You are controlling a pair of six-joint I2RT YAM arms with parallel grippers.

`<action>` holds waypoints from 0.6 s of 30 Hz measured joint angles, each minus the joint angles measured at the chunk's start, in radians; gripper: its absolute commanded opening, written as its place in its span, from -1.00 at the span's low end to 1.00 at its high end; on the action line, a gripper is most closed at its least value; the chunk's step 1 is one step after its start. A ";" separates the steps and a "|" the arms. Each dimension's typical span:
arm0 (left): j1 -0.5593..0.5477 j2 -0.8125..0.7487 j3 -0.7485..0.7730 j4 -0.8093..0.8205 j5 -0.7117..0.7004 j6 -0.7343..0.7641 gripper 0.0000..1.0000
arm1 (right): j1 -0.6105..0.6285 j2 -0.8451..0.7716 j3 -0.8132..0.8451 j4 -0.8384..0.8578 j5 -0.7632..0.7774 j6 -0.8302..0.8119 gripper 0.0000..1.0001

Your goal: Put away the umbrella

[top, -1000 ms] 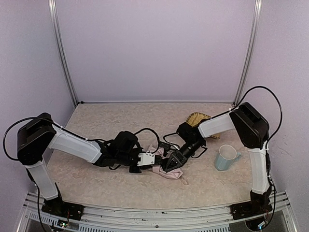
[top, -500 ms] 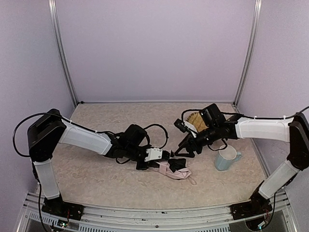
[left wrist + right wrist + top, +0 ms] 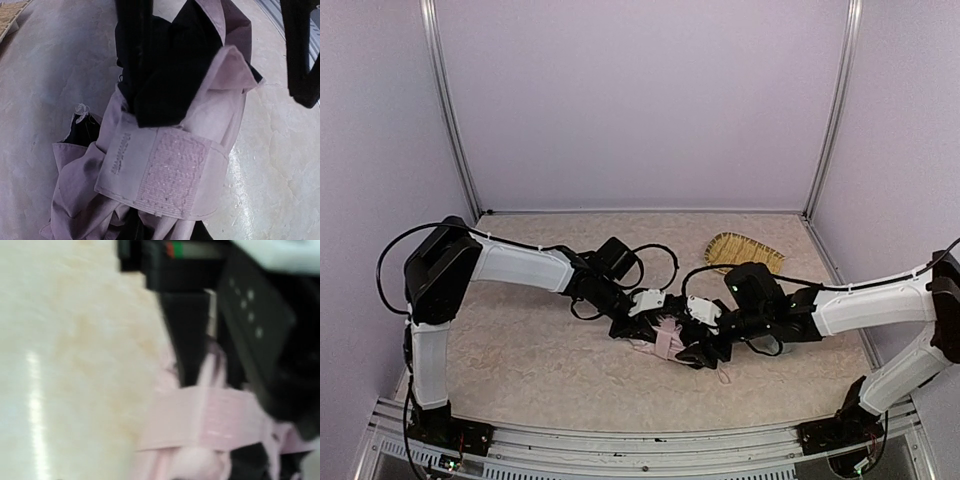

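The umbrella point(image 3: 666, 341) lies bundled on the table's middle, pale pink fabric with black lining. In the left wrist view a pink Velcro strap point(image 3: 165, 172) wraps the umbrella point(image 3: 220, 75), whose fabric runs down into my left jaws and hides them. My left gripper point(image 3: 650, 322) is shut on its left end. My right gripper point(image 3: 698, 350) meets it from the right, open. Its dark fingers point(image 3: 132, 45) stand wide apart in the left wrist view, the other finger point(image 3: 300, 55) over bare table. The right wrist view is blurred and shows the strap point(image 3: 210, 425) close below.
A woven bamboo tray point(image 3: 745, 250) lies at the back right, behind the right arm. Purple walls with metal posts close in the table point(image 3: 520, 350) on three sides. The two arms nearly touch over the umbrella.
The right arm swung from beside the tray down and left to the umbrella, and its jaws opened wide. The left arm stretched further right. The mug is now hidden behind the right arm.
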State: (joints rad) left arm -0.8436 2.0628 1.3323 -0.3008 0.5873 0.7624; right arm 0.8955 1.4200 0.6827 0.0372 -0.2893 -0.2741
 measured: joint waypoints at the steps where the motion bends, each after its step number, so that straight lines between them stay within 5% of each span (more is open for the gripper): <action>1: 0.001 0.010 0.019 -0.023 0.005 -0.001 -0.73 | 0.004 0.009 0.000 0.004 0.021 -0.013 0.62; 18: 0.044 0.095 0.167 -0.212 0.091 -0.007 -0.72 | 0.107 0.257 0.169 -0.143 0.347 -0.152 0.26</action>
State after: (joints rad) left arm -0.7998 2.1582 1.4994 -0.5125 0.6781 0.7551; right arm 1.0023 1.6772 0.8520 -0.1055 0.0578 -0.4259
